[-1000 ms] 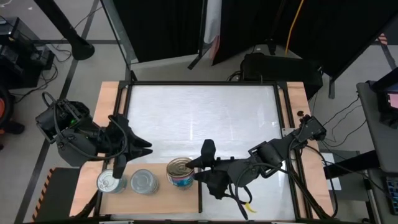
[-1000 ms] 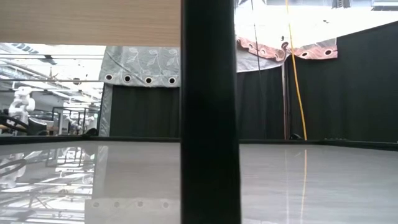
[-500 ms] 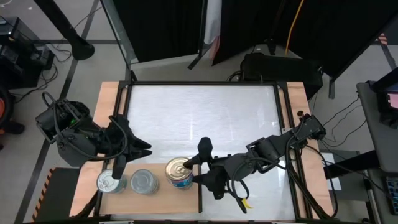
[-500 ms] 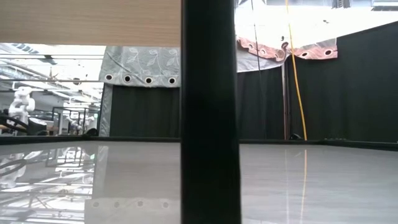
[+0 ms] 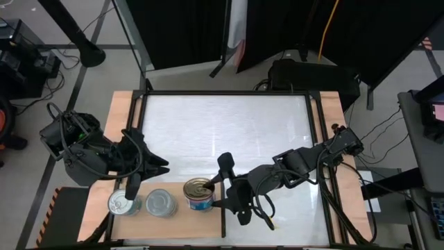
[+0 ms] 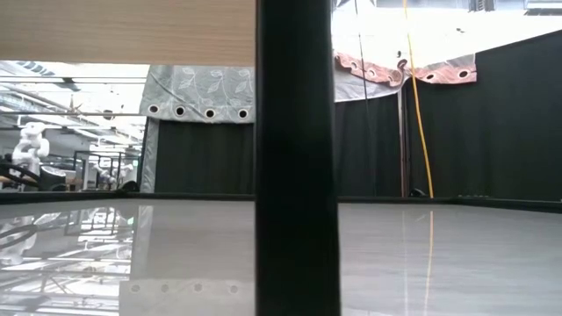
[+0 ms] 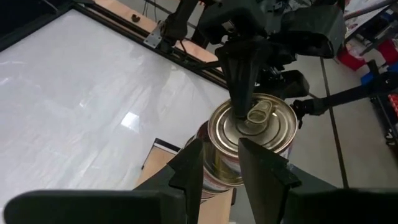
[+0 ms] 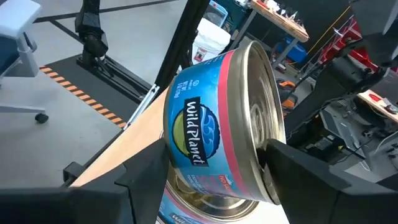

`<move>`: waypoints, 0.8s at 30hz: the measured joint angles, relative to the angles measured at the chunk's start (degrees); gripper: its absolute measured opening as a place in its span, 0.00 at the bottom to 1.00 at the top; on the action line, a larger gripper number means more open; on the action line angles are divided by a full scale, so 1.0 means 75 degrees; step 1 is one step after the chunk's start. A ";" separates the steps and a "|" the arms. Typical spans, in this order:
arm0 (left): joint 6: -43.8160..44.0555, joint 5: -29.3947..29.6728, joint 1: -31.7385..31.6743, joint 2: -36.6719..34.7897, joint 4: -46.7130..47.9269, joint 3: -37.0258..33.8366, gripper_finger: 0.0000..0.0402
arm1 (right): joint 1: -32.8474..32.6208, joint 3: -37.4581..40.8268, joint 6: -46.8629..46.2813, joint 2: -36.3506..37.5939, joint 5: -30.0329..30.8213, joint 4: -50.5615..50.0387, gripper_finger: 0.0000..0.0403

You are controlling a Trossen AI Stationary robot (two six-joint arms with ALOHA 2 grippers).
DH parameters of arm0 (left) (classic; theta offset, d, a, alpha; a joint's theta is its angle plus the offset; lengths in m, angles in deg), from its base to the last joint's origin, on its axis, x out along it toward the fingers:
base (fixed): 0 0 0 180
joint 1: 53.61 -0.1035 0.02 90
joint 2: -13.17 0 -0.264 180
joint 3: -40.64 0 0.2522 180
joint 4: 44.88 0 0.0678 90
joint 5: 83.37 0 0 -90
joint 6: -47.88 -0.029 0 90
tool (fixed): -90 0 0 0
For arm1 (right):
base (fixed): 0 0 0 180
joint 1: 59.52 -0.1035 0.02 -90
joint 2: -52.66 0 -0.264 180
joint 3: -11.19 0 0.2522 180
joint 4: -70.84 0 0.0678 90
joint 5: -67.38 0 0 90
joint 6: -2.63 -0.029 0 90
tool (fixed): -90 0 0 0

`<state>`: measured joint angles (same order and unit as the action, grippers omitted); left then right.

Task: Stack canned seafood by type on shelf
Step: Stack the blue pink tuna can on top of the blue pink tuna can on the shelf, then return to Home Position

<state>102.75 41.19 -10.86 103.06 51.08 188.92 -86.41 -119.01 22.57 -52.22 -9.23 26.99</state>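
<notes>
My left hand (image 7: 219, 148) hangs over the left end of the shelf (image 5: 182, 223), above the leftmost silver tin (image 5: 119, 203). Its fingers are narrow and hold nothing. A second silver tin (image 5: 160, 202) lies just beside the first. Further right, the gold-lidded tin (image 5: 198, 189) sits on top of another tin like it, near the shelf's right edge. My right hand (image 5: 211, 194) straddles that top tin from the white surface (image 5: 229, 132) side, and I cannot tell whether it grips or merely flanks it. I'd check the tin sits square on the one below, spread the fingers fully, then back straight out level so nothing drags the stack.
</notes>
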 joint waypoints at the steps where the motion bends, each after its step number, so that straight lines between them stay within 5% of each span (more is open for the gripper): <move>1: 0.0000 0.0000 -0.0001 0.0000 -0.0001 0.0000 0.27 | 0.0000 0.0000 -0.0003 0.0000 -0.0015 -0.0003 0.63; 8: -0.0003 0.0000 0.0002 0.0000 -0.0001 0.0000 0.27 | -0.0003 0.0000 -0.0217 0.0036 -0.0044 0.0000 0.65; 17: 0.0012 0.0000 -0.0001 0.0000 0.0171 0.0000 0.27 | 0.0015 0.0000 -0.0554 0.0061 -0.0100 0.0216 0.80; 24: -0.0027 0.0003 0.0000 0.0000 0.0177 0.0000 0.27 | 0.0131 0.0003 -0.0718 0.0186 -0.0168 0.0281 0.80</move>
<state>102.55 41.22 -10.86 103.06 52.41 188.92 -85.43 -118.99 17.19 -50.82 -10.50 29.10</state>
